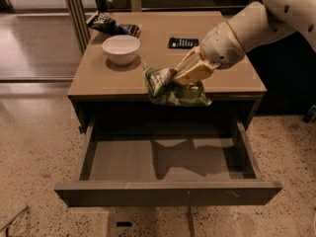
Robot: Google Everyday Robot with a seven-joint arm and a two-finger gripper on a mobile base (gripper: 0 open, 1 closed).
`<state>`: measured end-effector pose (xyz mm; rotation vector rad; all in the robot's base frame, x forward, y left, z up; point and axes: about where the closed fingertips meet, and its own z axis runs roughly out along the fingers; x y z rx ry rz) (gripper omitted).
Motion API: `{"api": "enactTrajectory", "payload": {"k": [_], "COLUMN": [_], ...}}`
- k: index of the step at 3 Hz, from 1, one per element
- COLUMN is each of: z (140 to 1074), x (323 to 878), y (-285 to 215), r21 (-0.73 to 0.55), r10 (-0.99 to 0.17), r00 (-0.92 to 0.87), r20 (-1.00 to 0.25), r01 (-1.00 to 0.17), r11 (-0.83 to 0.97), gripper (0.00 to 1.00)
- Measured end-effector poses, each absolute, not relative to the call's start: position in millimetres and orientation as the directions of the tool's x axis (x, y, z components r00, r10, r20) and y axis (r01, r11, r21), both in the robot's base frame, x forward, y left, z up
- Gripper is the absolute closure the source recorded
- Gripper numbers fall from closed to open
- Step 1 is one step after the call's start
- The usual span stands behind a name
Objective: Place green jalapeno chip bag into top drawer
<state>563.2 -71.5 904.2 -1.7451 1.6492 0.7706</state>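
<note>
The green jalapeno chip bag (pixel 173 88), light green and white with dark print, hangs in the air at the table's front edge, above the back of the open drawer. My gripper (pixel 190 72) comes in from the upper right and is shut on the bag's top right part. The top drawer (pixel 168 191) is pulled out wide below, grey-brown with a plain front, and its floor holds only the shadow of the bag and arm.
On the brown table (pixel 98 80) stand a white bowl (pixel 121 48) at the left, a dark blue and black snack bag (pixel 111 24) at the back left, and a small black flat object (pixel 183 42) behind the gripper. Speckled floor lies around.
</note>
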Motion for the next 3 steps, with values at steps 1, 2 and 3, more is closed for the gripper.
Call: {"api": "enactTrajectory", "payload": {"k": [1,2,3], "z": [887.8,837.8,772.2], "x": [537.6,507.5,492.6], "y": [-70.5,-79.3,-95.6], "r21": [-0.018,0.022,0.019], "r10": [-0.664,-0.693,-0.699], "r00": [0.064,0.045,0.046], "r20": [-0.745,-0.719,-0.714], "r01": [-0.997,-0.996,-0.996], "r11": [-0.075,-0.088,-0.086], "gripper": [1.0,1.0,1.0]}}
